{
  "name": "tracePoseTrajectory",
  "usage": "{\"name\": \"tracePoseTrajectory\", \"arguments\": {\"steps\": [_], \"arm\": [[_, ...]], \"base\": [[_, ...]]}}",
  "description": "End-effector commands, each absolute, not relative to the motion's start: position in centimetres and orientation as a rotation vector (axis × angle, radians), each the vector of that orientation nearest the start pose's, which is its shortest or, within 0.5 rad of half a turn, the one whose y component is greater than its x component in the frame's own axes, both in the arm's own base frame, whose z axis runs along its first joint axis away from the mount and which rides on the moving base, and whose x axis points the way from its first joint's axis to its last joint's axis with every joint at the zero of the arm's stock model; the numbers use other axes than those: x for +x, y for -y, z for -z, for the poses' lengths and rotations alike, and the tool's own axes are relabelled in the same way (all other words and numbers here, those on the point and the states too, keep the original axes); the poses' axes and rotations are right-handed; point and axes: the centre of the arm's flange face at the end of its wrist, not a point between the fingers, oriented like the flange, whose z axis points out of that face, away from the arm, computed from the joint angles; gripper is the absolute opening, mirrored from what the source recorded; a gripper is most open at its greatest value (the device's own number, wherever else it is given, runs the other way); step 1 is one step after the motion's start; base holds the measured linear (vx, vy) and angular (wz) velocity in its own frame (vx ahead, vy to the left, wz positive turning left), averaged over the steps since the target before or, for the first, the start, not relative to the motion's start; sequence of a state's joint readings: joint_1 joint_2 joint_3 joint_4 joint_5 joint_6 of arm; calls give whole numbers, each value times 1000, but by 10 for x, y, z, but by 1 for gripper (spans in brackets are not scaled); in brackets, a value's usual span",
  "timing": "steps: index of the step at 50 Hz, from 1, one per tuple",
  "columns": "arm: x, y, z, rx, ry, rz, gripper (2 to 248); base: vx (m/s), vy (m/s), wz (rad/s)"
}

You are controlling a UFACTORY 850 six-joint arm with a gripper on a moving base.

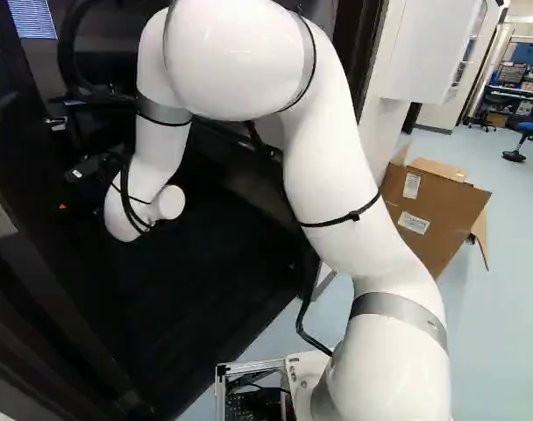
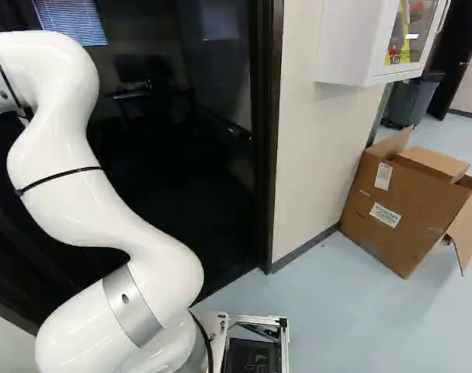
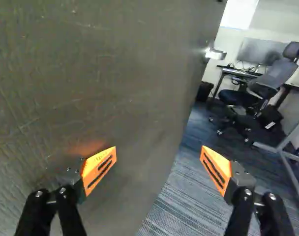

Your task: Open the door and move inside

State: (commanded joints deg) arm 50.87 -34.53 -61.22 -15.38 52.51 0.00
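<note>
At the left of the left base view, my black gripper (image 1: 93,167) hangs beyond the arm's bent wrist, dark against the dark doorway. In the wrist view the gripper (image 3: 158,161) stands open, its orange-padded fingers wide apart with nothing gripped. One finger is close to the broad dark door (image 3: 105,73), which carries an orange glow beside that pad; contact cannot be told. The other finger stands past the door's edge, over carpet. A metal lever handle (image 3: 216,54) sticks out near that edge, farther ahead. The door stands open, with a room showing beyond it.
A dark door frame (image 2: 267,132) borders a pale wall (image 2: 317,148) with a white cabinet (image 2: 352,47). A cardboard box (image 2: 399,206) lies on the floor beside that wall. Inside the room are an office chair (image 3: 272,81) and a desk (image 3: 238,72).
</note>
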Motion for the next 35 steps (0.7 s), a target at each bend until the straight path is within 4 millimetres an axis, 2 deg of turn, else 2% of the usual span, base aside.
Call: {"name": "tracePoseTrajectory", "arguments": {"steps": [18, 35], "arm": [[383, -515, -352, -1663, 1194, 1479, 247], [386, -498, -355, -1733, 1116, 1497, 247]], "base": [[0, 0, 0], [0, 0, 0]]}}
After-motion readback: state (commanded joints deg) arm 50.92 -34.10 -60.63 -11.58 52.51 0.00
